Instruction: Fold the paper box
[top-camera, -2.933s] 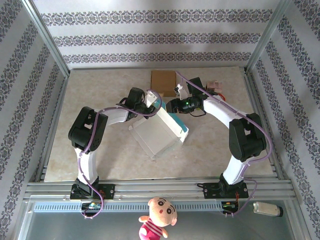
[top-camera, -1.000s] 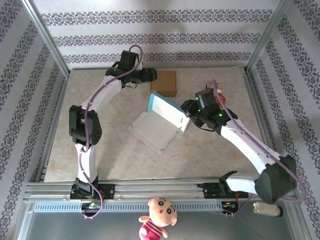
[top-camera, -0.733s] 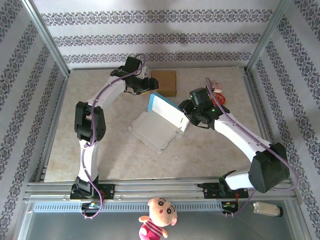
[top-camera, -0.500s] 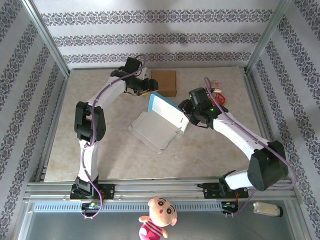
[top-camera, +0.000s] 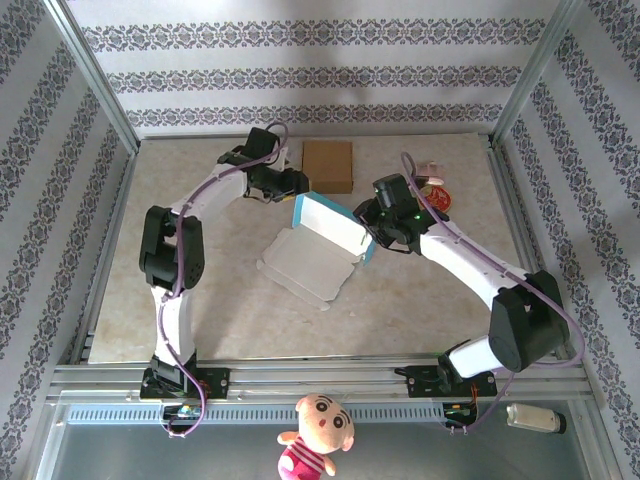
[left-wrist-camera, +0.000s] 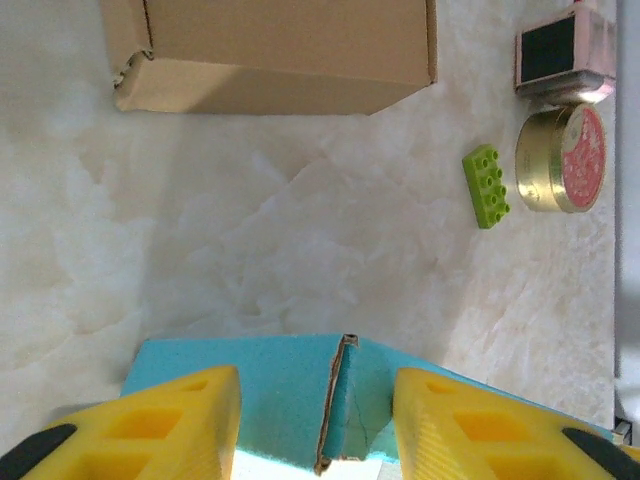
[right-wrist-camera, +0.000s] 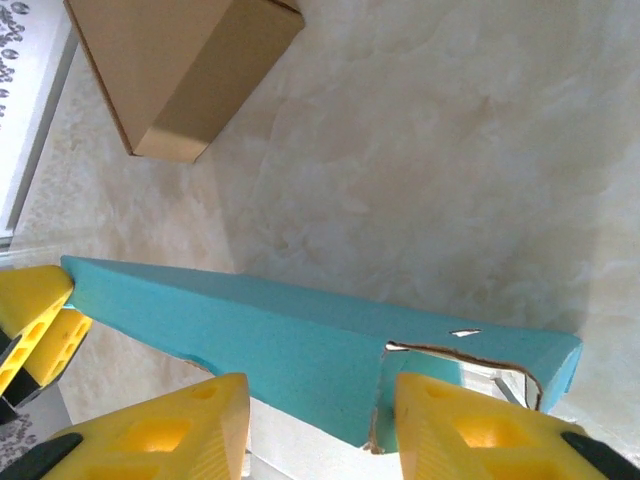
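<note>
Paper box (top-camera: 312, 258): white inside, blue outside, on the counter (top-camera: 200, 290) just nearward of the brown carton (top-camera: 328, 165), lid raised. Left tool (left-wrist-camera: 318, 400): closing, fingers astride the lid end nearest the carton. Right tool (right-wrist-camera: 320, 405): part open, astride the lid's other end. Green brick (left-wrist-camera: 486, 186), round tin (left-wrist-camera: 562, 160): right of the carton.

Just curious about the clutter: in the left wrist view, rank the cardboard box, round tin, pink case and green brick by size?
1. cardboard box, largest
2. round tin and pink case, about alike
3. green brick, smallest
</note>
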